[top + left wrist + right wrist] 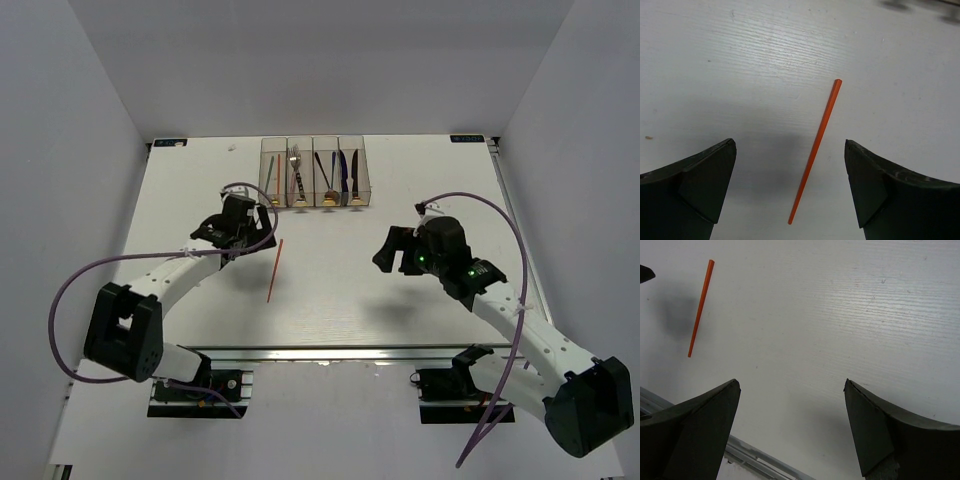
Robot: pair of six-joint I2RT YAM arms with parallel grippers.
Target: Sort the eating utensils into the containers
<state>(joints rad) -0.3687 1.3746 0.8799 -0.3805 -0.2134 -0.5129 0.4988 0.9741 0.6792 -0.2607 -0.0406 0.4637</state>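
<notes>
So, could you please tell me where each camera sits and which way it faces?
Top external: above and behind the robot, looking down the table toward the containers; left arm and right arm show.
Left wrist: on the left arm, facing down; the open left gripper frames the red chopstick.
Right wrist: on the right arm, facing down; the open right gripper shows, chopstick at upper left.
Shared: the chopstick, in all three.

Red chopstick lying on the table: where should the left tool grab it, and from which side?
Mid-shaft, from straight above. The red chopstick lies flat on the table, thin and tapered, so nothing can get under it from the side; pinch across its width. The open left tool straddles it in the wrist view, a finger on each side.
</notes>
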